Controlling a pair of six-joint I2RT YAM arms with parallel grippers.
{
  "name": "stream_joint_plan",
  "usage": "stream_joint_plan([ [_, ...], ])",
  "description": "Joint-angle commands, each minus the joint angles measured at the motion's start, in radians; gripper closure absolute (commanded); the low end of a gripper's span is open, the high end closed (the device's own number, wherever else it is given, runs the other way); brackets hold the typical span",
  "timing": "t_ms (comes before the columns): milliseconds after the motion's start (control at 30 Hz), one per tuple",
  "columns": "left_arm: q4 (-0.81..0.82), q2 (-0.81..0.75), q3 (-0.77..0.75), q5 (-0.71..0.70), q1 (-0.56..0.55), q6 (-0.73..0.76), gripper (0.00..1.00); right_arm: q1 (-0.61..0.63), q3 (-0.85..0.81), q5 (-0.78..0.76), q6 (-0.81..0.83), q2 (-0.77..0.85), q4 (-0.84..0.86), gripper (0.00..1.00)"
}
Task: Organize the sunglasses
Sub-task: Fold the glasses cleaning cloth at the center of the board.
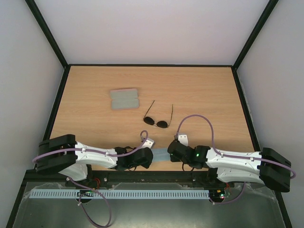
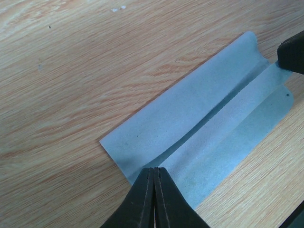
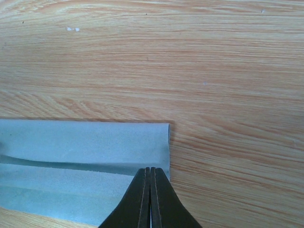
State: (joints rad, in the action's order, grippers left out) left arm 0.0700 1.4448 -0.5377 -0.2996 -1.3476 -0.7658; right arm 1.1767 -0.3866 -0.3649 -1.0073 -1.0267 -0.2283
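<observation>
Cloth (image 3: pixel 71 142) partly out of view

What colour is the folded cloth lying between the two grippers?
The cloth is plain light blue, with no pattern. It shows best in the left wrist view.

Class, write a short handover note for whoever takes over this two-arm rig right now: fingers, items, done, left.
Left gripper: fingers shut on one end of the light blue cloth, lying creased on the table by the arm bases.
Right gripper: fingers shut on its opposite end.
Sunglasses: on the table beyond the cloth, temple arms unfolded, untouched.
Case: open, farther back and left, nothing seen inside.
Done: cloth gripped at both ends.
Left: likely finish the cloth, then fold and case the sunglasses.
</observation>
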Motion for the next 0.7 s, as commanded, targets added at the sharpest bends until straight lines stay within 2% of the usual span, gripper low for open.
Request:
stream_joint_plan([
  [0, 0.015, 0.011, 0.016, -0.021, -0.013, -0.010, 0.96, 0.012, 0.015, -0.031, -0.022, -0.004, -0.032, 0.99],
  [533, 0.003, 0.000, 0.019, -0.037, -0.039, -0.028, 0.95, 0.051, 0.019, -0.045, -0.054, -0.009, -0.035, 0.99],
  [667, 0.004, 0.000, 0.021, -0.041, -0.046, -0.035, 0.89, 0.065, 0.021, -0.050, -0.067, -0.010, -0.039, 0.99],
])
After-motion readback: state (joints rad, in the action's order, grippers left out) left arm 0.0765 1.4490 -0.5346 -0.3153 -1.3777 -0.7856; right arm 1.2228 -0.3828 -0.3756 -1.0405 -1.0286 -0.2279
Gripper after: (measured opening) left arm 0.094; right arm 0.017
